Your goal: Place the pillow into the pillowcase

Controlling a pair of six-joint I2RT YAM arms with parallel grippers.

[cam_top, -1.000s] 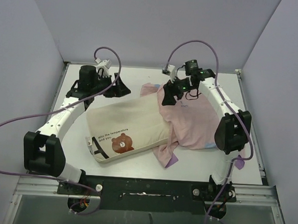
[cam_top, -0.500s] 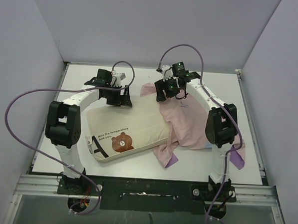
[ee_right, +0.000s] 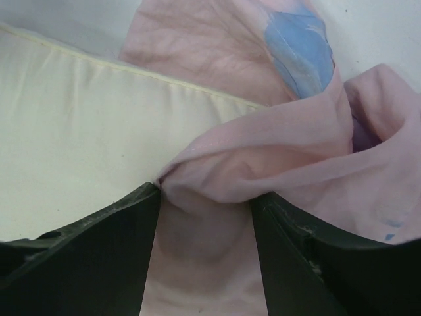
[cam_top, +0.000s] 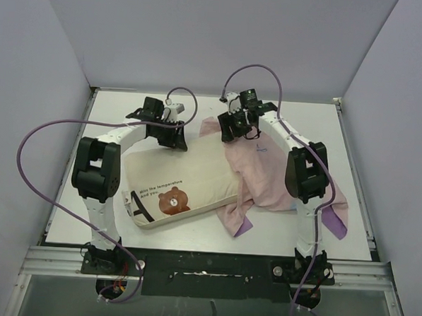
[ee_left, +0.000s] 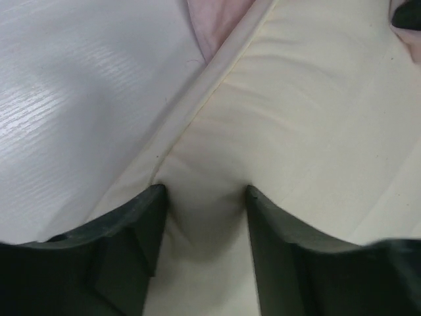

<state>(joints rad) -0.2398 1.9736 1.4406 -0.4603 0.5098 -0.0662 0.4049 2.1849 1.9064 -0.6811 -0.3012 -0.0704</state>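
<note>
- Top view: pillow (cam_top: 182, 172) lies flat mid-frame on the worktop (cam_top: 114, 117), with the bear face (cam_top: 172, 200) and text line toward its lower left corner.
- The pillowcase (cam_top: 274, 172), pale pink side up, covers the pillow's right end and spreads to the right. Purple shows at its lower edge and lower right, partly behind the right arm.
- Left pincer (cam_top: 171, 138) sits on the pillow's upper edge, left of centre. Right pincer (cam_top: 230, 131) sits at the pillowcase's upper left corner. Can't read either jaw gap from here.
- Left wrist view settles the left one. Both fingers (ee_left: 125, 243) press into cream fabric with a hump of pillow between them, so it is closing on the pillow just inside its seam. Bare worktop is at upper left, with a sliver of pink pillowcase at top centre.
- Right wrist view: fingers (ee_right: 112, 250) are closing around a bunched fold of pink pillowcase, with wrinkles fanning out from the left tip. The pillow's seam runs across the left half, right beside the fingers, and the cloth laps over it.
- Only this view shows the blue mark (ee_right: 296, 39) clearly at upper right, plus a purple patch inside a fold at the right edge.
</note>
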